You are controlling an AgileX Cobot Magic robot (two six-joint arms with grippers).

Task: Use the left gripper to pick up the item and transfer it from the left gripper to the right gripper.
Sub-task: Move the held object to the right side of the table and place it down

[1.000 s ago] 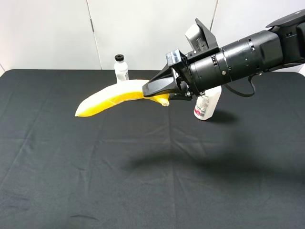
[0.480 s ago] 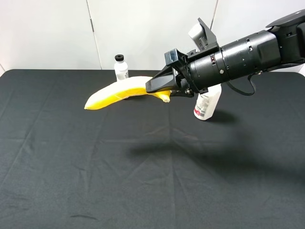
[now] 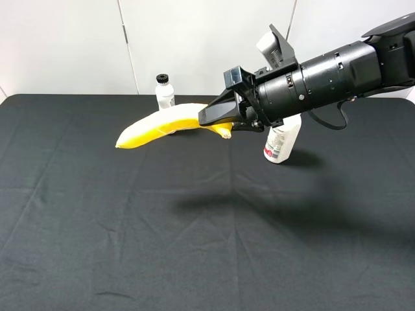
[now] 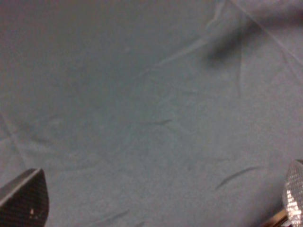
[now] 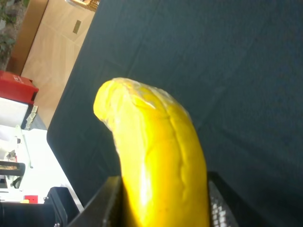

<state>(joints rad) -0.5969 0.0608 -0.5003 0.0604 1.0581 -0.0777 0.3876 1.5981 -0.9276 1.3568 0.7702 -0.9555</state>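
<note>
Above wrinkled black cloth before white walls, right claw pinches the banana.

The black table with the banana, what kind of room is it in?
Probably a robot test lab: a black cloth table, plain white wall panels, and a robot's right hand holding the banana above it.

Front seemingly open; slim bottle, wider bottle behind
</note>
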